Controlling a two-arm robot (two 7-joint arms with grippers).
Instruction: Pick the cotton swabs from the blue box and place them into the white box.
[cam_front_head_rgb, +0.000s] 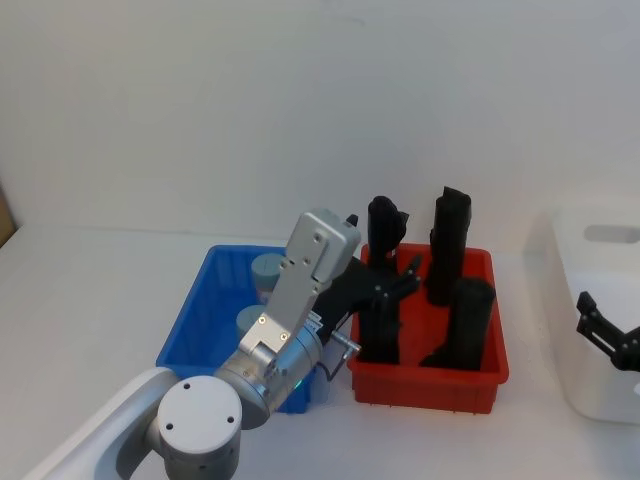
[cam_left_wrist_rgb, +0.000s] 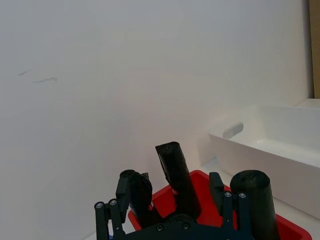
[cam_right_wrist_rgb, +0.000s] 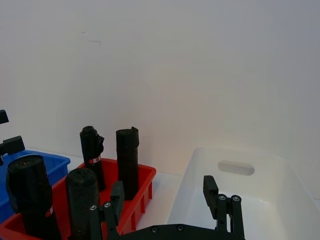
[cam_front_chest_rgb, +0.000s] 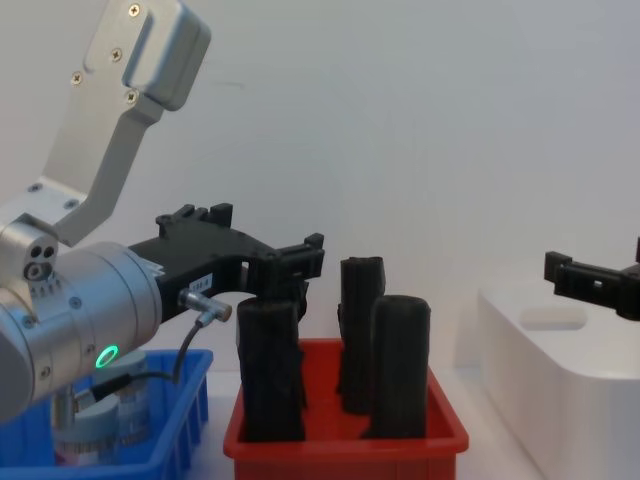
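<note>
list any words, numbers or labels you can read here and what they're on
Nothing is readable.
White sticker on the left gripper: print too small to read.
Red and white band on a black roll: too blurred to read.
Pale label on the cotton swabs: too blurred to read.

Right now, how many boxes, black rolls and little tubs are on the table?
Plastic boxes: 3 (bright blue ribbed box, red box, plain white box)
Tall black rolls, standing in the red box: 4
Small grey-blue cotton swab tubs, in the blue box: 2 in sight; the left arm may hide more
Total: 9
</note>
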